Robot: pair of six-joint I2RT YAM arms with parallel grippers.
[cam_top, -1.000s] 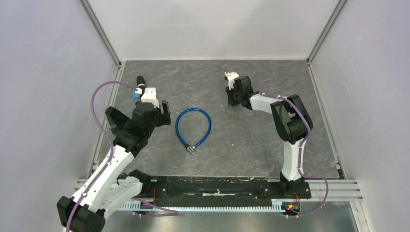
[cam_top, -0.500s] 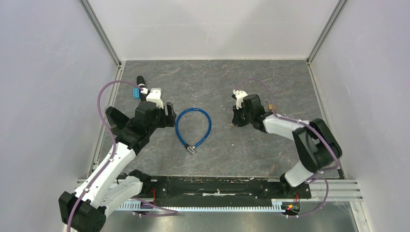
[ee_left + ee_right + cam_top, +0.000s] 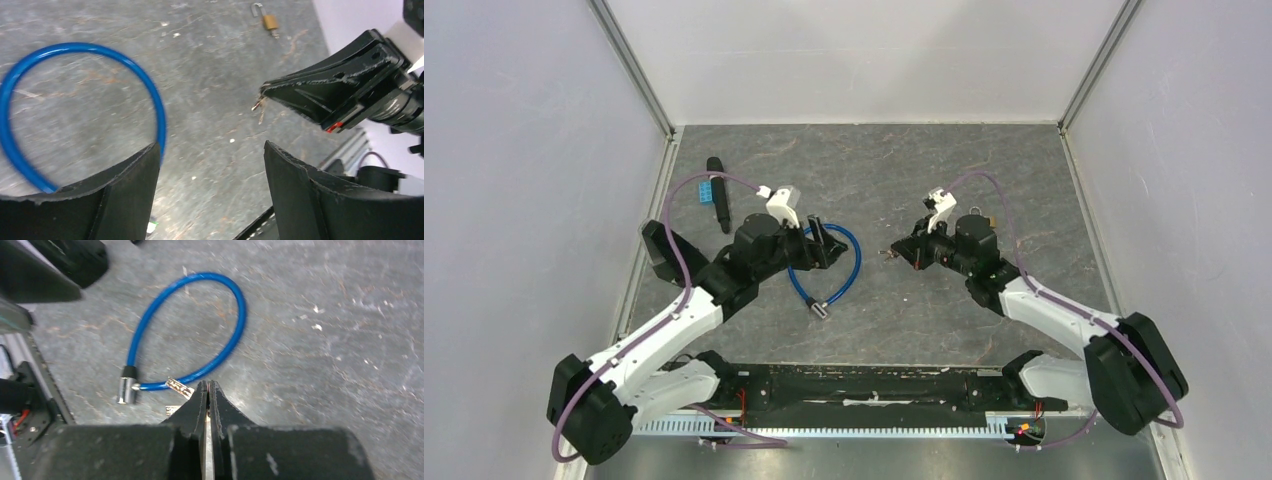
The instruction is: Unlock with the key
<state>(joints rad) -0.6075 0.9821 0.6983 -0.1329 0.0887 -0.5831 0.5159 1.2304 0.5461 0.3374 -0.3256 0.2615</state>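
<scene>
A small metal key (image 3: 179, 388) sticks out left of my right gripper (image 3: 208, 385), whose jaws are shut on it. In the top view the key (image 3: 887, 252) points left from the right gripper (image 3: 905, 250) at mid-table. A blue cable lock (image 3: 856, 262) lies in a loop, its metal end (image 3: 819, 308) toward the near edge. A small brass padlock (image 3: 984, 215) lies behind the right arm, also in the left wrist view as the padlock (image 3: 270, 21). My left gripper (image 3: 824, 243) hovers open over the loop's back part, nothing between its fingers (image 3: 135, 180).
A black pen-like tool (image 3: 717, 193) and a small blue piece (image 3: 706, 190) lie at the back left. Frame walls close in the table on three sides. The black base rail (image 3: 874, 385) runs along the near edge.
The right arm swung from the back of the table toward the middle, its jaws closing on the key. The left gripper moved right, from beside the pen-like tool to over the cable loop.
</scene>
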